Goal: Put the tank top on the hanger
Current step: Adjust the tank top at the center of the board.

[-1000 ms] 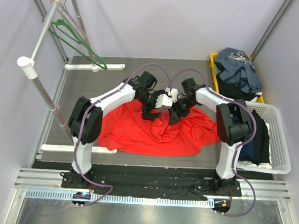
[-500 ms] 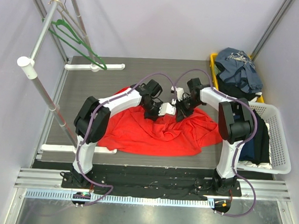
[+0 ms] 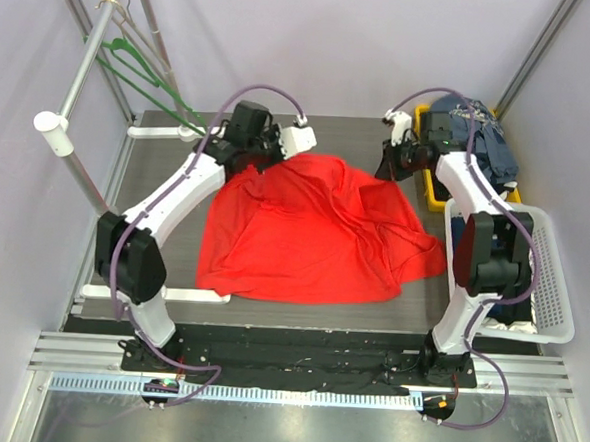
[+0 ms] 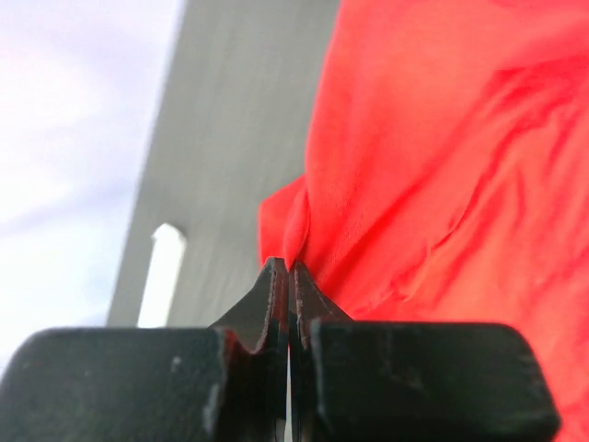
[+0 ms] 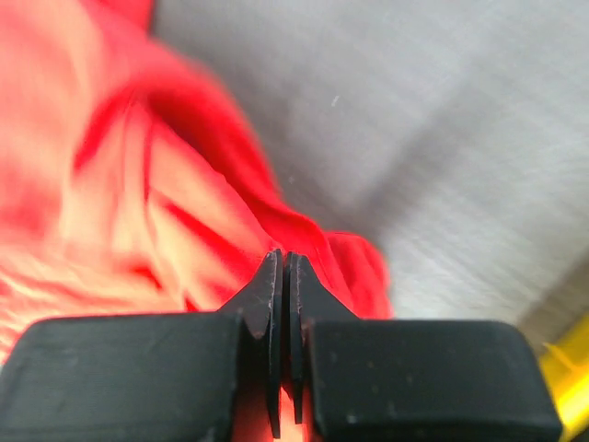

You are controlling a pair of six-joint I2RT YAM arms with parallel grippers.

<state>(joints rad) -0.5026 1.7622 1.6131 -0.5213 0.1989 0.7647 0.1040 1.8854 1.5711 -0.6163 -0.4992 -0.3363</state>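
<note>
Wider apart than a second ago, our left gripper (image 4: 287, 269) and right gripper (image 5: 283, 258) each pinch shut on the tank top (image 3: 304, 232), spread right of the hanger (image 3: 153, 87); we keep its edge taut.

The red tank top (image 3: 309, 232) lies spread and wrinkled across the middle of the frame, its far edge drawn wide. The thin green hanger (image 3: 148, 80) hangs tilted from the rail at upper left.

The whole table (image 3: 330, 133) is seen from high above, while the tank top (image 3: 304, 232) is seen up close from both wrists.
</note>
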